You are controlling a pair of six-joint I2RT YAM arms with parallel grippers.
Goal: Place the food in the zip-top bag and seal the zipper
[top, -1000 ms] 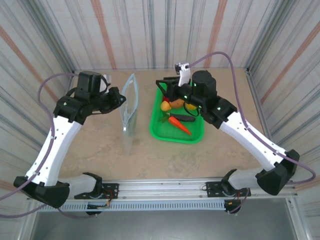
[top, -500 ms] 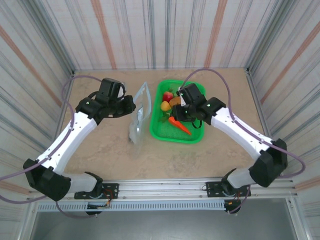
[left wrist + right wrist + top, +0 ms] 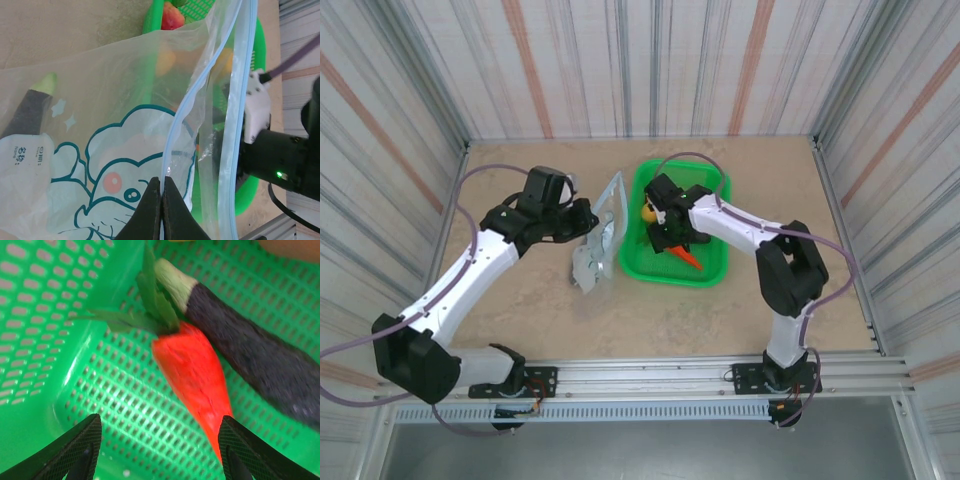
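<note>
The right tool (image 3: 159, 440), spread apart, is hanging above the carrot (image 3: 192, 375), which is lying diagonally toward its right finger; the left tool (image 3: 161, 200) is clamping the zip-top bag (image 3: 100, 115).

A robotics lab test cell seen from above: a beige stone-look tabletop (image 3: 770, 300) walled on three sides by striped corrugated panels (image 3: 620, 70). A white-and-black left arm (image 3: 450, 290) and right arm (image 3: 732, 222) are bolted to an aluminium rail (image 3: 650, 378), with purple cables (image 3: 692, 156) looping above.

glossy clear plastic bag (image 3: 110, 130), perforated green plastic basket (image 3: 60, 315)
</note>
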